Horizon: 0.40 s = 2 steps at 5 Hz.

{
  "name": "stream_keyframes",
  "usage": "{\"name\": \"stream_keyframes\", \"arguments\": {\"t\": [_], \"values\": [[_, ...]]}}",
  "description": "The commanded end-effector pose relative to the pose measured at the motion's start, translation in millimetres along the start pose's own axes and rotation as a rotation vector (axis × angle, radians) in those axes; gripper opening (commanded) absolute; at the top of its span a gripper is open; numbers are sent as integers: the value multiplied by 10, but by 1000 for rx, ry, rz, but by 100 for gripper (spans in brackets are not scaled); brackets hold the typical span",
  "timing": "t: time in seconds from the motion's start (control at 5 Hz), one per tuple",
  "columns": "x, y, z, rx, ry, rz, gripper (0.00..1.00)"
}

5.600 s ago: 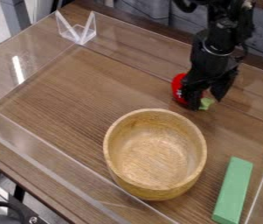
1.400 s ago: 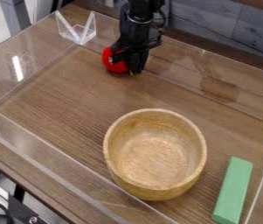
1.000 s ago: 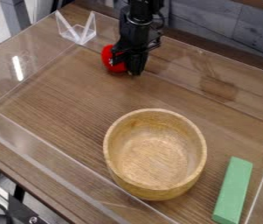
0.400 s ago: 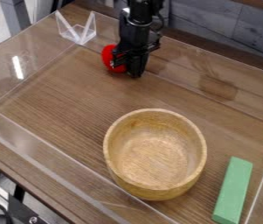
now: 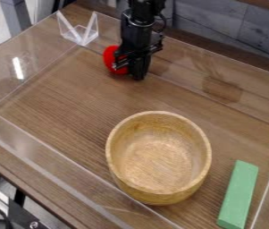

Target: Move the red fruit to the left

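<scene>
The red fruit [image 5: 113, 57], a small bright red strawberry toy, rests low on the wooden table [image 5: 65, 107] at the back left. My black gripper [image 5: 131, 68] points straight down over it, its fingers shut on the fruit's right side. Most of the fruit is hidden behind the fingers; only its red left part shows.
A wooden bowl [image 5: 159, 155] stands in the front middle. A green rectangular block [image 5: 238, 194] lies at the front right. Clear acrylic walls [image 5: 29, 40] ring the table, with a clear bracket [image 5: 77, 29] at the back left corner.
Several seconds ago the gripper held the fruit at the right side of the table; it now holds it at the back left. Over the last second nothing has visibly moved.
</scene>
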State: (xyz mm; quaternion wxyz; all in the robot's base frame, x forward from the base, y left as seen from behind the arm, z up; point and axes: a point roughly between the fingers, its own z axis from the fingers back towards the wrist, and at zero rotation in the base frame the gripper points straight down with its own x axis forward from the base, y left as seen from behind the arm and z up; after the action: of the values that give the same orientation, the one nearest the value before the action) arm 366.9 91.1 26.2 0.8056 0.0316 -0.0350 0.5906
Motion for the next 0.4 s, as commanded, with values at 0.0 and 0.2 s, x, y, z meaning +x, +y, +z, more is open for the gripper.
{"name": "stream_keyframes", "arguments": {"t": [0.0,0.2], "values": [[173,-36,394,-66,11,14,0],[246,5,625,-97,39,25,0]]}}
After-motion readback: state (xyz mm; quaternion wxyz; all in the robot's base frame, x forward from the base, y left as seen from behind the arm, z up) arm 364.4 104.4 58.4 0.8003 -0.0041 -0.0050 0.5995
